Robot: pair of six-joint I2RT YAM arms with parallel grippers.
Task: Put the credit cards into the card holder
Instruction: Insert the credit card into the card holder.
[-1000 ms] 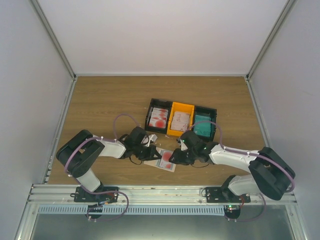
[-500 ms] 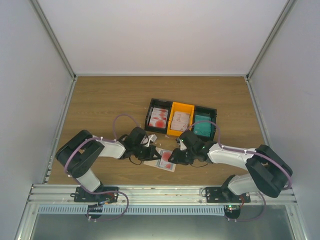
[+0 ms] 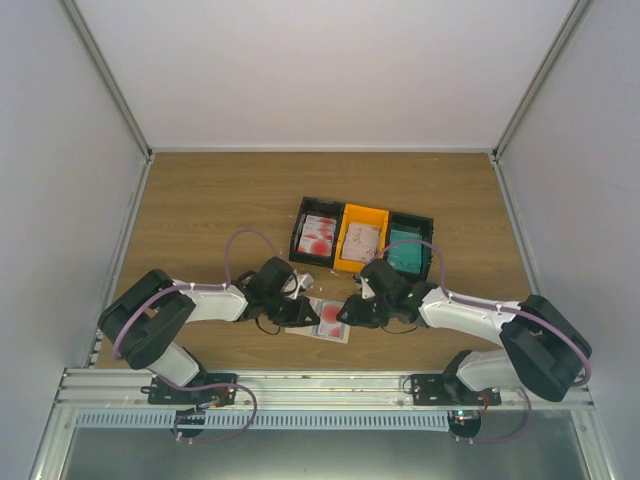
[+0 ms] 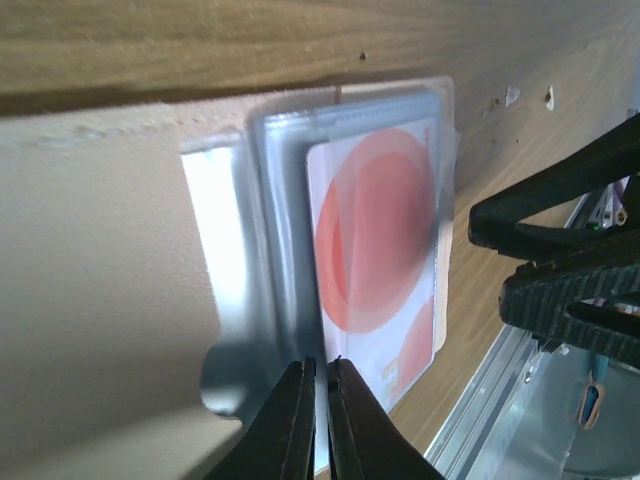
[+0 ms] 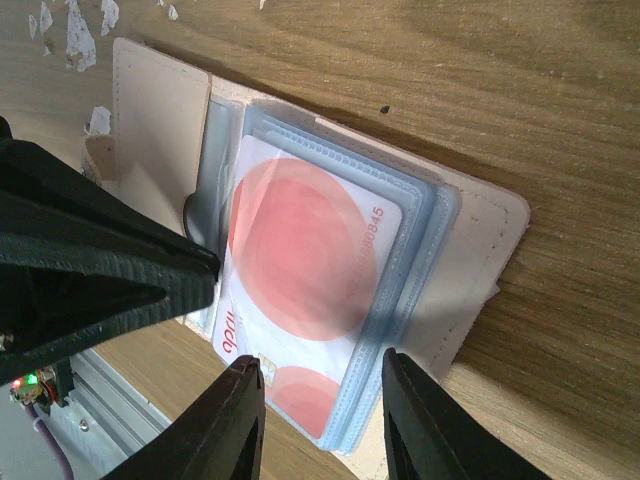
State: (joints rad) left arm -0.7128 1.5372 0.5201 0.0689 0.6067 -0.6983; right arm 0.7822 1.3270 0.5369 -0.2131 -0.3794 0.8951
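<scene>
The beige card holder [image 3: 312, 325] lies open on the table between both grippers, its clear sleeves [image 5: 425, 215] facing up. A white credit card with red blotches [image 5: 300, 270] sits in the front sleeve, also seen in the left wrist view [image 4: 375, 250]. My left gripper [image 4: 320, 368] pinches the edge of a clear sleeve [image 4: 270, 250] beside the card, its jaws almost together. My right gripper [image 5: 325, 385] hovers open over the card's end, a finger on each side, touching nothing. From above, the left gripper [image 3: 298, 312] and right gripper [image 3: 350, 312] flank the holder.
A black-and-orange three-bin tray [image 3: 346, 212] stands just behind the holder, with white-and-red cards [image 3: 318, 235], pale cards [image 3: 362, 240] and teal cards [image 3: 405, 250] in its bins. White scraps [image 5: 70, 40] lie on the wood near the holder. Metal rails run along the near edge.
My right jaws have spread a little wider around the card's end. The left arm's elbow has sunk and shifted left, while its gripper stays at the holder.
</scene>
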